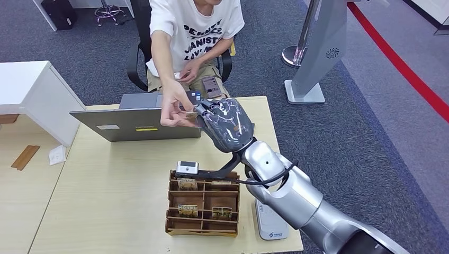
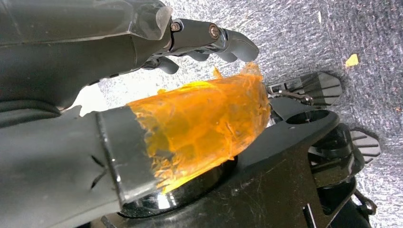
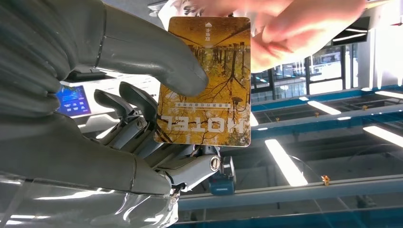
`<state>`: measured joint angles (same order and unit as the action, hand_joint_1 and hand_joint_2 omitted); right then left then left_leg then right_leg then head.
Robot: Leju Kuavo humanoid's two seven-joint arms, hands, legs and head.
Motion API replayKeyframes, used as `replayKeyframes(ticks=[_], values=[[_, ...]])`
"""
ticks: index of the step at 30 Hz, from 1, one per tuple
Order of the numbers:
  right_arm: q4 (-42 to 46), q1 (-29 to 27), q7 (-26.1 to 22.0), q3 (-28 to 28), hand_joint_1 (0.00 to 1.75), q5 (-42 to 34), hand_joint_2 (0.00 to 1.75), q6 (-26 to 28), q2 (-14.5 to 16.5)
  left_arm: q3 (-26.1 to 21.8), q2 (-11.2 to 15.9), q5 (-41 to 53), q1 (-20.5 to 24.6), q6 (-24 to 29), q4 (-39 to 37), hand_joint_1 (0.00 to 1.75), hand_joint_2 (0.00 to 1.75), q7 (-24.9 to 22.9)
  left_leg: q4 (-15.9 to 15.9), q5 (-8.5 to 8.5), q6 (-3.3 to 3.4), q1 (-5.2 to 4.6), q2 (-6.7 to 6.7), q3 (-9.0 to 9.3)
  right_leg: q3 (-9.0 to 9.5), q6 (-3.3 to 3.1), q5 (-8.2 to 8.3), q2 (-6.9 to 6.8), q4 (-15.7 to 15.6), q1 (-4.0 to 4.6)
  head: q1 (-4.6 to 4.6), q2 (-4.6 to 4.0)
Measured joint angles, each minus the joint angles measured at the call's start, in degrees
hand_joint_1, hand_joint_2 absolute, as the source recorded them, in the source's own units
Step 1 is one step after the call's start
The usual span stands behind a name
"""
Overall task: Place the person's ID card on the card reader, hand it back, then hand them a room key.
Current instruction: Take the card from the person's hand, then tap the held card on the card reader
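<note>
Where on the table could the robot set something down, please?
Bare tabletop lies between the laptop and the wooden card organiser, out to the left edge. It is crowded beside the organiser where the white card reader lies, and above the laptop where the right hand and the person's hand meet at the hotel key card.

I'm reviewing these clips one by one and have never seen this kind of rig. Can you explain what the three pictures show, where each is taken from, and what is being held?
This is a humanoid robot with two silver arms ending in many-fingered hands. The head view looks down from the robot's body onto a wooden table. On it lie a grey laptop, a wooden card tray with compartments holding a few cards, and a white card reader. The right hand reaches towards a seated person and pinches a yellow hotel key card, which the person's hand is also touching. The right wrist view, taken just behind that hand, shows this card up close. The left wrist view looks down at the carpet from the hanging left hand, which holds nothing.
</note>
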<state>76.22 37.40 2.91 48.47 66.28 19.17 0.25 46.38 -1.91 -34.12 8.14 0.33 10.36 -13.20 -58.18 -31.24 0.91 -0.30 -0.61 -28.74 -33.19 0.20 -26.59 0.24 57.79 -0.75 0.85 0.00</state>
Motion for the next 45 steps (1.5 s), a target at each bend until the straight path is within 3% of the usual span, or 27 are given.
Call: replayKeyframes(ticks=[41,43,45], values=[[0.15,-0.55,-0.41,-0.39,1.75,-0.45,1.75,-0.08,-0.51,0.73,-0.16,-0.15,0.04,0.08,0.00,0.00,0.00,-0.03,0.00,0.00,0.00,-0.01,0.01,0.03,0.00,0.00,0.00,0.00,0.00,0.01,-0.01,0.00],[2.04,-3.23,-3.58,-1.96,1.75,-5.28,1.75,-1.58,-0.47,0.52,-0.09,-1.68,-0.25,0.56,0.00,0.00,0.00,0.68,0.00,0.00,-0.01,0.00,-0.10,0.19,0.07,0.00,-0.03,-0.07,-0.04,0.05,0.00,0.00],[7.10,-9.91,-9.01,-6.24,1.75,-19.36,1.75,-4.07,-0.40,-0.15,0.21,-4.11,-1.18,1.03,-0.02,0.00,0.00,2.40,0.01,-0.01,-0.01,0.03,-0.32,0.30,0.13,-0.01,-0.07,-0.28,-0.06,0.08,0.02,0.00]])
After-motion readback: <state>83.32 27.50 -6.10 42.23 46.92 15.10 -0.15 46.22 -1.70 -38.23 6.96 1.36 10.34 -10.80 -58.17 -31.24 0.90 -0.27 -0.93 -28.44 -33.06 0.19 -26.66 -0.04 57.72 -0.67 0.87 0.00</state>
